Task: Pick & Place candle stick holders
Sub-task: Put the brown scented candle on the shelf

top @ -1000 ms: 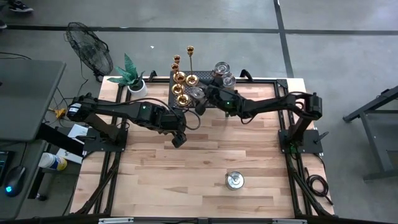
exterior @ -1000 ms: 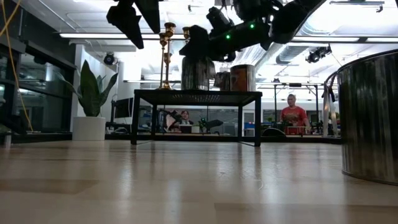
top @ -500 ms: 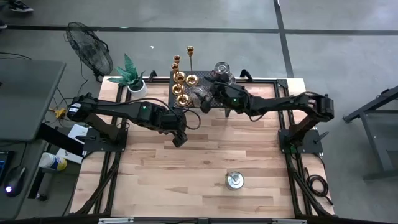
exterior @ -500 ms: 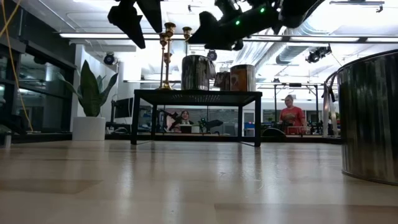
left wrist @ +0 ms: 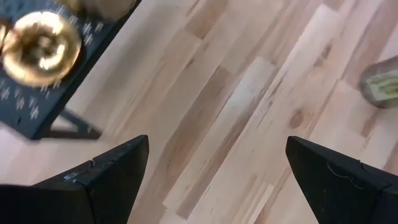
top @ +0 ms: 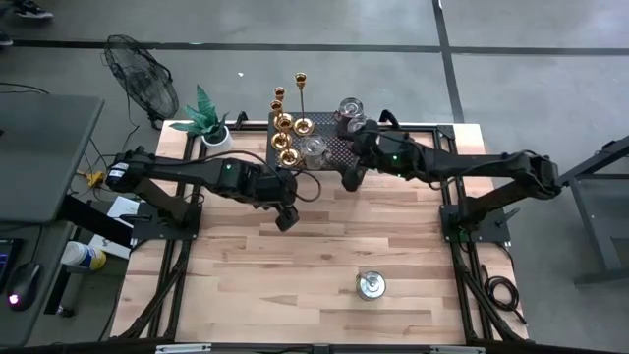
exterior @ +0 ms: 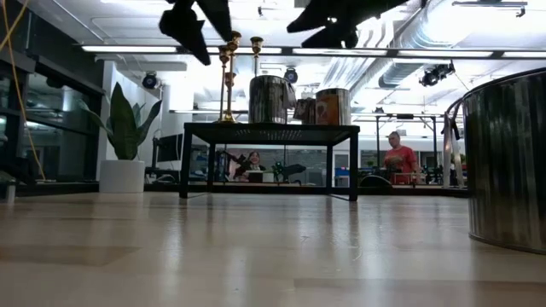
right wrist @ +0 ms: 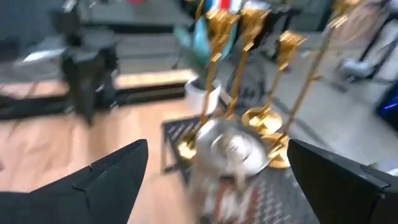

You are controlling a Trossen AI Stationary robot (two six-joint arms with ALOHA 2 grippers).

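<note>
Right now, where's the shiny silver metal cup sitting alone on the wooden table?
In the high view, the shiny silver metal cup stands alone on the light wooden table, near its front edge and right of centre, far from the black perforated stand at the back.

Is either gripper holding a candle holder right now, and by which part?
No. Left gripper and right gripper are both open and empty; the candle holders stand on the rack.

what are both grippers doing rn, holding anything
left gripper: open, holding nothing, over the bare table.
right gripper: open, holding nothing, by the black rack.
</note>
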